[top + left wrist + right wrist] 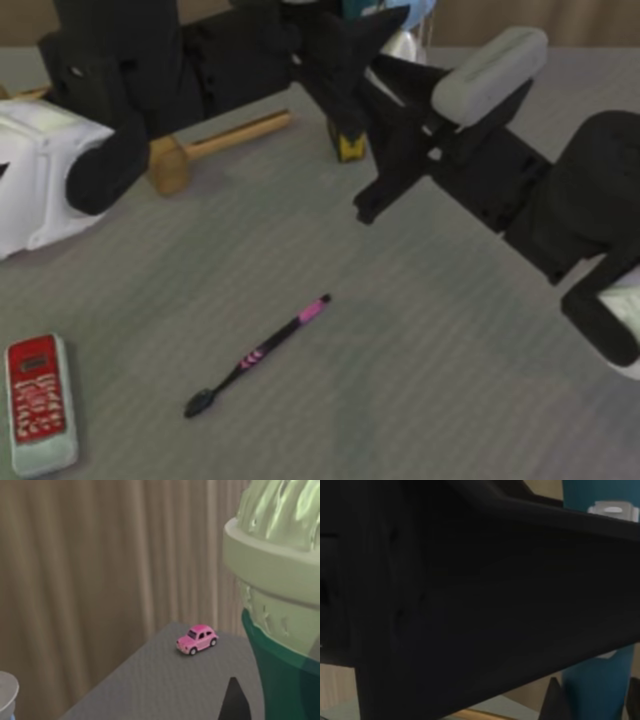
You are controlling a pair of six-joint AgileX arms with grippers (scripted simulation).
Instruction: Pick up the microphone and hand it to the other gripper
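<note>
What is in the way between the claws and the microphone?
Nothing visible. The microphone is up in the air, its teal handle right at the right claw and its white head beside the left claw. The toothbrush and hammer lie on the table below.

Left arm [40, 175]: my casing is white and blocky, ending in a rounded black joint.
Right arm [560, 205]: black, bulky segments with a white casing at the edge.
Capsule block [490, 75]: light grey, rounded, on my right wrist.
Fingers [232, 702]: black, pointed wedges.
</note>
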